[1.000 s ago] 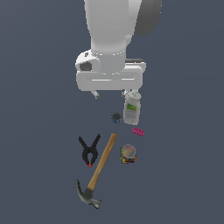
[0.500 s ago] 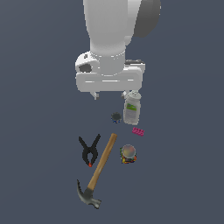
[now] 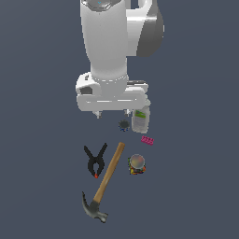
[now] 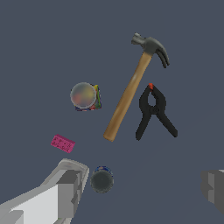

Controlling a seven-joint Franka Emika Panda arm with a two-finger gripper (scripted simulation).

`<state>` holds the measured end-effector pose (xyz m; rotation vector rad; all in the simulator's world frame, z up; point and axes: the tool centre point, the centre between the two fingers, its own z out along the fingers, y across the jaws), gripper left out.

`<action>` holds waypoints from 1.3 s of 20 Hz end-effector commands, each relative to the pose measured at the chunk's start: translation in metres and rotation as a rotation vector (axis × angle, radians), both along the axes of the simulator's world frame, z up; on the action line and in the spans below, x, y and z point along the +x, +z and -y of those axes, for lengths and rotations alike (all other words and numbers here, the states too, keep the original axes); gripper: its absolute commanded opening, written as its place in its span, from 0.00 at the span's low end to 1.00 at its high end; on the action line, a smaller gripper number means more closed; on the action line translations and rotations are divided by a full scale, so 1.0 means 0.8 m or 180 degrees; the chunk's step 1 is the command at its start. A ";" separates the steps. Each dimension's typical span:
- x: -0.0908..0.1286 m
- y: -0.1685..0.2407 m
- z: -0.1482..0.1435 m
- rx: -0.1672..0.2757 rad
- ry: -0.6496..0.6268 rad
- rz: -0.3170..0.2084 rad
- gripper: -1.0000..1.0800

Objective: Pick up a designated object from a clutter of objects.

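Observation:
The designated object, a small black spring clamp [image 3: 95, 161] [image 4: 154, 111] with a red-orange tip, lies flat beside the hammer's wooden handle [image 3: 109, 173] [image 4: 127, 96]. My gripper [image 3: 112, 114] [image 4: 142, 188] hangs open above the clutter, well short of the clamp and nearer the dark gear-like disc [image 3: 123, 124] [image 4: 102, 180]. Nothing is held between its fingers [image 4: 65, 192]. The clutter also holds a white bottle [image 3: 140, 119] with a green label, a pink brick [image 3: 147, 140] [image 4: 62, 143] and a multicoloured round object [image 3: 136, 164] [image 4: 84, 96].
The hammer's steel head [image 3: 93, 211] [image 4: 152, 46] points away from the arm. The bottle stands upright right under the hand's edge on the exterior view's right. All objects rest on a flat dark grey floor [image 3: 42, 177].
The gripper hand has come down a little toward the objects. None of the objects has moved.

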<state>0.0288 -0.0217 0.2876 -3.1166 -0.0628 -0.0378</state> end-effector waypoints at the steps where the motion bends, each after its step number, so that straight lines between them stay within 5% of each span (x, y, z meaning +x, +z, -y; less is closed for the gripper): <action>1: 0.011 -0.019 0.009 -0.0002 0.0021 -0.0006 0.96; 13: 0.062 -0.159 0.071 -0.0036 0.0172 -0.0039 0.96; 26: 0.074 -0.264 0.115 -0.0078 0.0284 -0.0069 0.96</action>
